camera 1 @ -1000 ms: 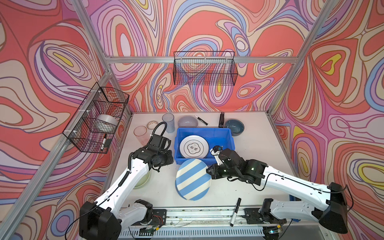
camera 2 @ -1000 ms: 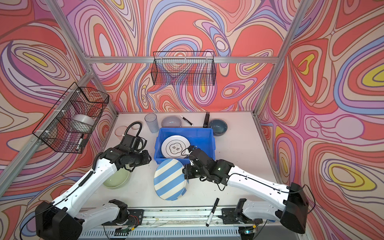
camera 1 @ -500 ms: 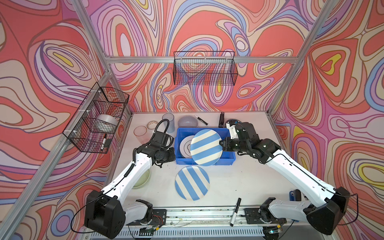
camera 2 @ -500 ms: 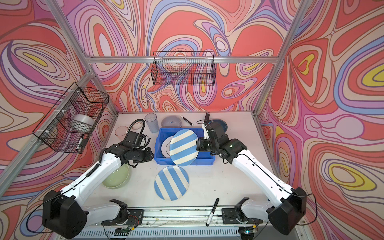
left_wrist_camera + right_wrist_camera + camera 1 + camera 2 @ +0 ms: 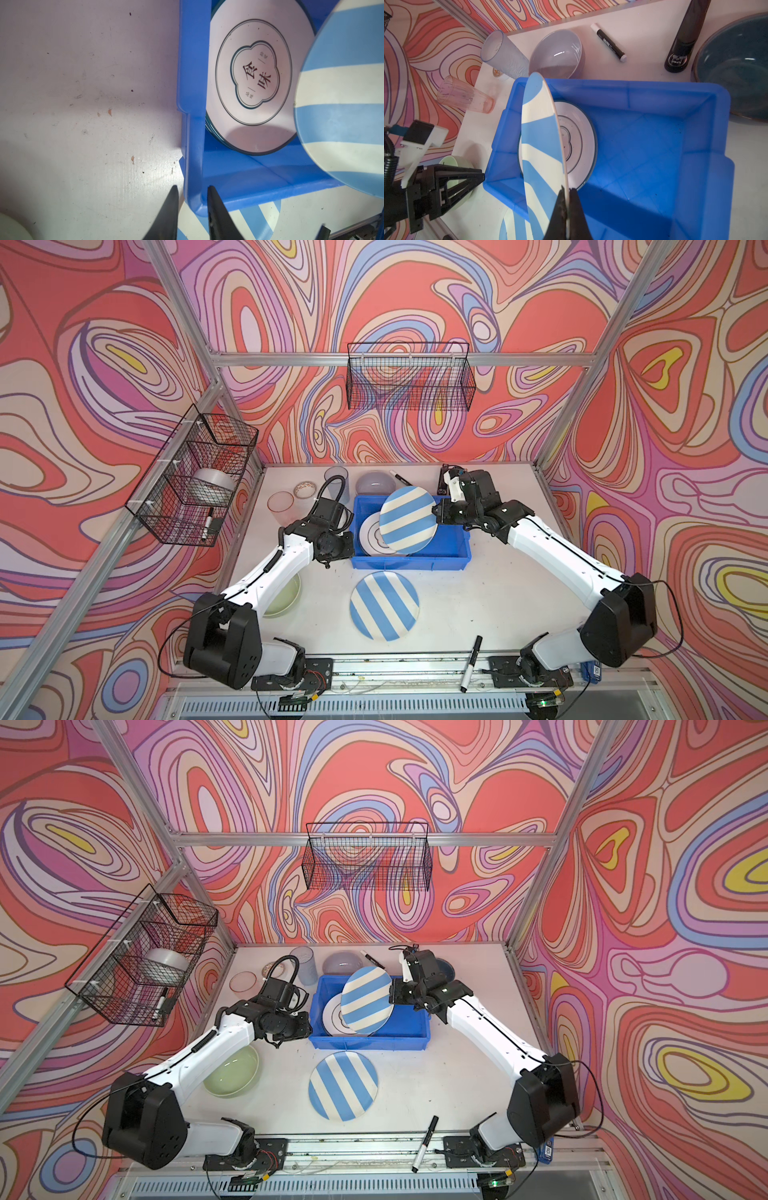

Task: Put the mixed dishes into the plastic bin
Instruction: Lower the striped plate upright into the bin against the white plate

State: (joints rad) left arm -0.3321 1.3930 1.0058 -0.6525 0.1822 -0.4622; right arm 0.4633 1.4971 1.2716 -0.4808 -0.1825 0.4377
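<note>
My right gripper (image 5: 566, 189) is shut on the rim of a blue-white striped plate (image 5: 407, 518), holding it tilted on edge over the plastic bin (image 5: 411, 562). A teal-rimmed lettered plate (image 5: 255, 74) leans inside the bin at its left end. My left gripper (image 5: 192, 191) straddles the bin's rim (image 5: 193, 104) near the front left corner, jaws narrow, with a sliver of gap outside. Another striped plate (image 5: 384, 605) lies on the table in front of the bin. The green bowl (image 5: 232, 1073) sits under my left arm.
Behind the bin stand a lavender bowl (image 5: 558, 54), a bluish tumbler (image 5: 504, 56), a pink tumbler (image 5: 465, 95), a dark blue bowl (image 5: 735, 68), a marker (image 5: 609, 42), a tape roll (image 5: 304, 489) and a black upright tool (image 5: 683, 41). Another marker (image 5: 469, 664) lies on the front rail.
My right gripper lifted a striped plate from in front of the bin and carried it back over the bin. The left gripper's jaws narrowed around the bin's rim.
</note>
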